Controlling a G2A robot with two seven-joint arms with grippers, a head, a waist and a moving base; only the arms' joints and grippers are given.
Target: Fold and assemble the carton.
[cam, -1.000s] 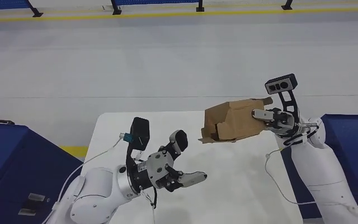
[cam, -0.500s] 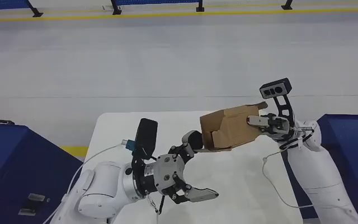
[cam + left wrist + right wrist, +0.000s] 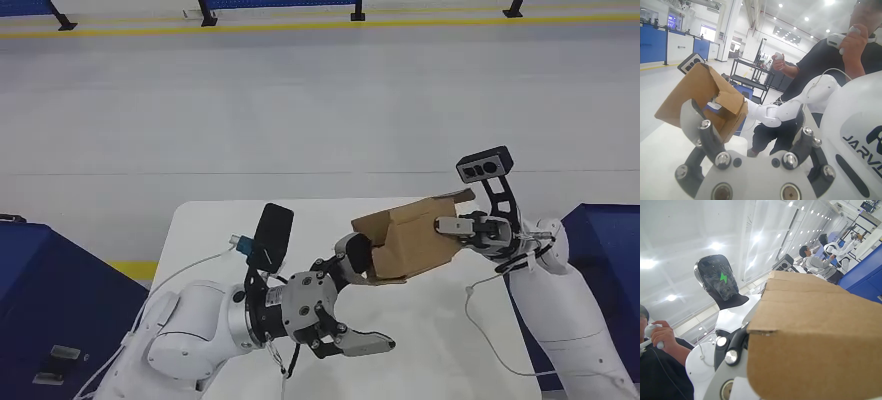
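**Fingers: left pair wide apart at the carton's mouth, right pair clamped on its far end**

Top view: the left gripper point(image 3: 358, 298) has its fingers point(image 3: 365, 343) spread as wide as they go and holds nothing. The upper finger lies at the open end of the brown carton point(image 3: 412, 240). The lower one hangs over bare table point(image 3: 205, 240), well apart from the cardboard. The right gripper point(image 3: 455, 226) is closed on the carton's opposite end and holds it above the table's far right part. The carton's long axis runs across the table from side to side, a little aslant. Its right-hand end is farther from the robot, and its open mouth faces the robot's left. A loose flap hangs beneath the mouth; I cannot tell whether it touches the table. Bare tabletop lies to the left of and behind the left arm. A blue cabinet point(image 3: 40, 290) stands just off the table's left edge and another point(image 3: 612, 225) off its right.

Left wrist view: one finger point(image 3: 689, 115) overlaps the lower rim of the carton's mouth point(image 3: 687, 89), and the other point(image 3: 800, 121) stands clear of it. The mouth gapes toward this camera, with uneven flaps folded inward.

Right wrist view: a flat cardboard wall point(image 3: 810, 332) sits close up, and one finger point(image 3: 738, 340) lies tight along its edge.
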